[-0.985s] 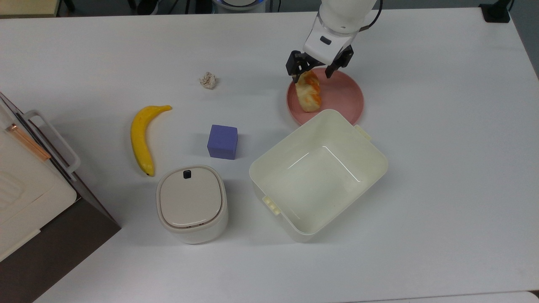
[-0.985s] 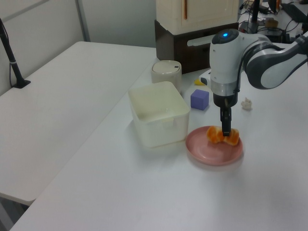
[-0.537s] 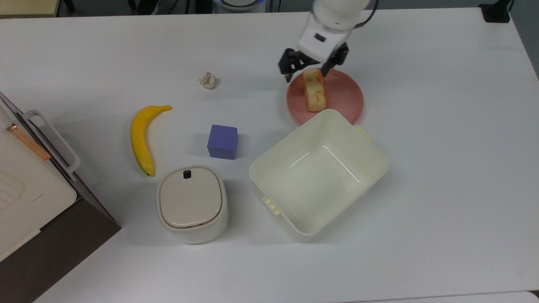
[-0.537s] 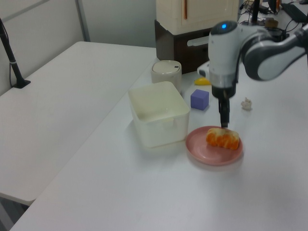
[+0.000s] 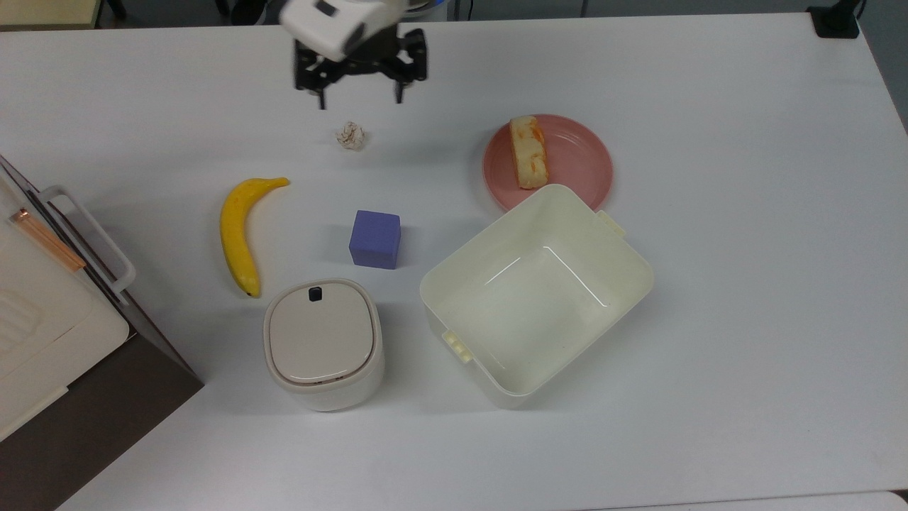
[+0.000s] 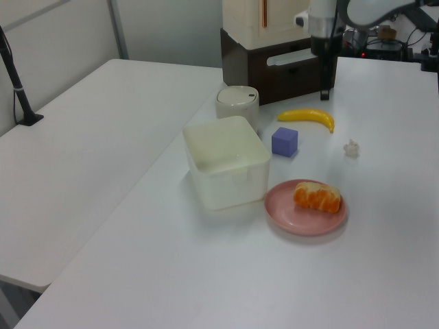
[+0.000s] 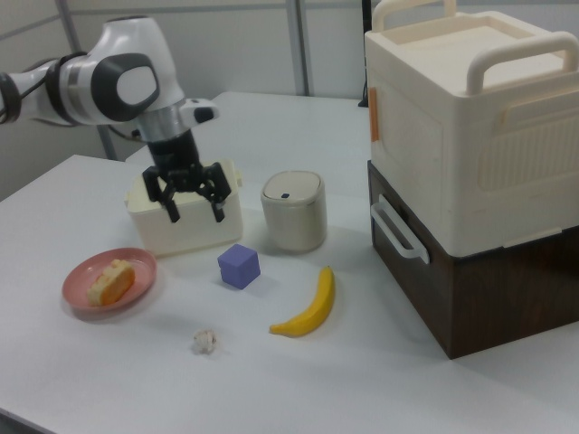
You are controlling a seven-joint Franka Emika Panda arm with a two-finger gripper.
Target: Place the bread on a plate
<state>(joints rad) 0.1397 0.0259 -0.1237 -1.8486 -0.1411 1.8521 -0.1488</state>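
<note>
The bread (image 5: 529,151) lies on its side on the pink plate (image 5: 582,160), toward the top view's left half of it. The plate touches a corner of the cream tub (image 5: 537,295). My gripper (image 5: 360,94) hangs well apart from both, fingers spread and holding nothing, above the paper ball (image 5: 350,135). Around us spreads a white table (image 5: 745,213); in the right view a wall stands behind it, and a cream case sits on a dark cabinet (image 7: 475,271).
</note>
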